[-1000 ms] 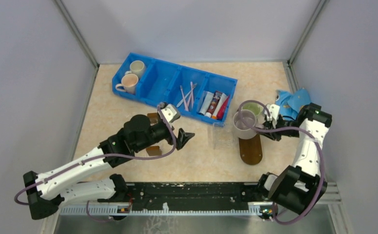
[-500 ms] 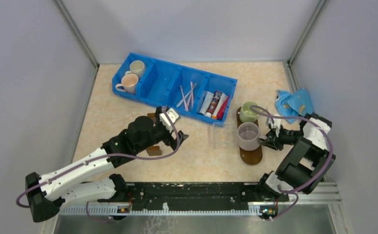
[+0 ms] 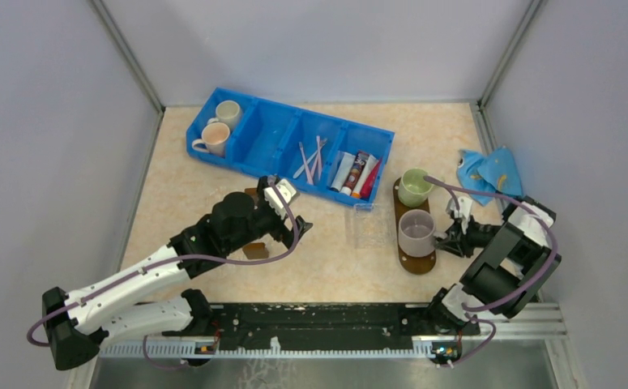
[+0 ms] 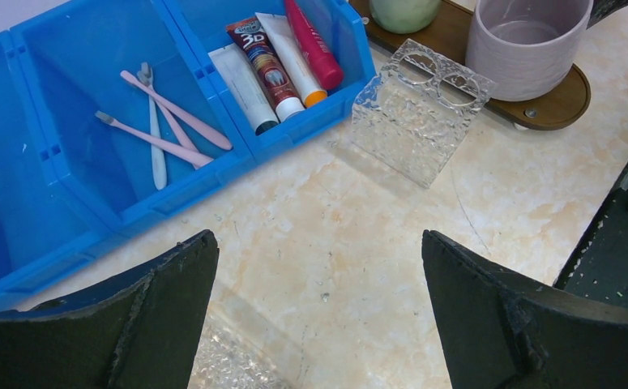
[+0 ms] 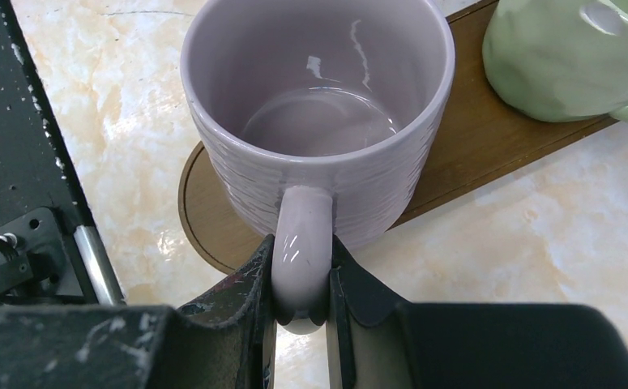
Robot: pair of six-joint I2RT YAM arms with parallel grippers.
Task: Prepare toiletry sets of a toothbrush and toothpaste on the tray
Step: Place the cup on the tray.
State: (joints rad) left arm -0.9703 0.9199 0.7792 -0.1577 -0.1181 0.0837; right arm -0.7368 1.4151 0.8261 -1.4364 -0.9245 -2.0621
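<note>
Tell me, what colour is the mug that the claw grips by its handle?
Pale lilac: the mug shows clearest in the right wrist view.

The place is a robotics lab test cell rather than a home or shop. A small table [image 3: 181, 203] with a marble-patterned top is boxed in on three sides by plain pale grey panels [image 3: 51, 121] joined at the corners by metal posts [image 3: 128, 53]. A left arm [image 3: 132, 279] and a right arm [image 3: 509, 259], white and black, are bolted to a black rail [image 3: 318, 320] at the near edge, with purple cable [image 3: 213, 259] looping along them. Household goods are laid out like test samples: a blue compartment bin [image 3: 278, 138] sorts mugs [image 3: 215, 138], toothbrushes [image 3: 309, 162] and toothpaste tubes [image 3: 357, 173].
</note>
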